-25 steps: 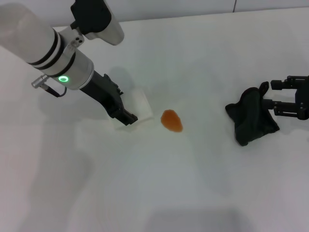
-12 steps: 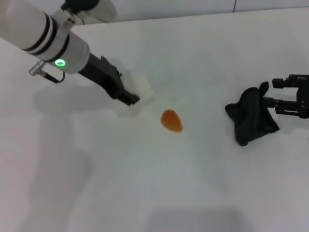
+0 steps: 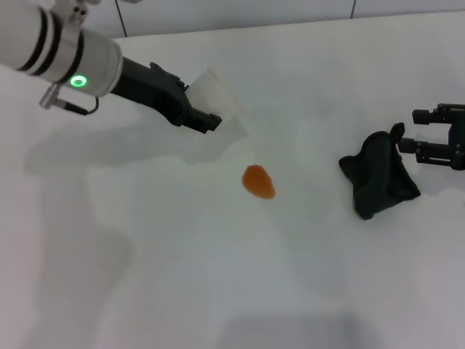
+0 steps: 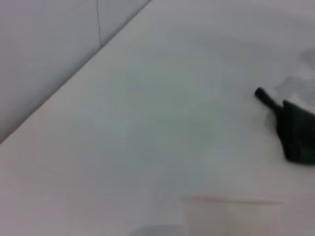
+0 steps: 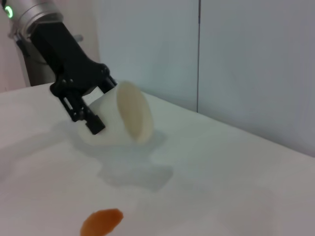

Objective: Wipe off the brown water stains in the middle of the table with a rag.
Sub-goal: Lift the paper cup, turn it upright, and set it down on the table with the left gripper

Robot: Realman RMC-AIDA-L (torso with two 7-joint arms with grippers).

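colours, current frame

table (image 3: 218, 276): plain glossy white. stain (image 3: 258, 181): translucent orange-brown. rag (image 3: 378, 177): black. cup (image 3: 221, 102): pale white, tan inside. left gripper (image 3: 207, 122): black; arm white, black bands, green ring light. right gripper (image 3: 443, 136): black.

— Any writing, labels or numbers to read here?
— None. The white surface (image 3: 305, 87), the cup (image 3: 221, 105) and the rag (image 3: 378, 178) carry no legible text or marks.

Place: looked like a lab / robot test cell.
Surface: plain white glossy table (image 3: 218, 291), dark seam at far edge.
Backdrop: bare pale wall panels (image 5: 256, 59) w/ vertical joint, no home or shop furnishings.
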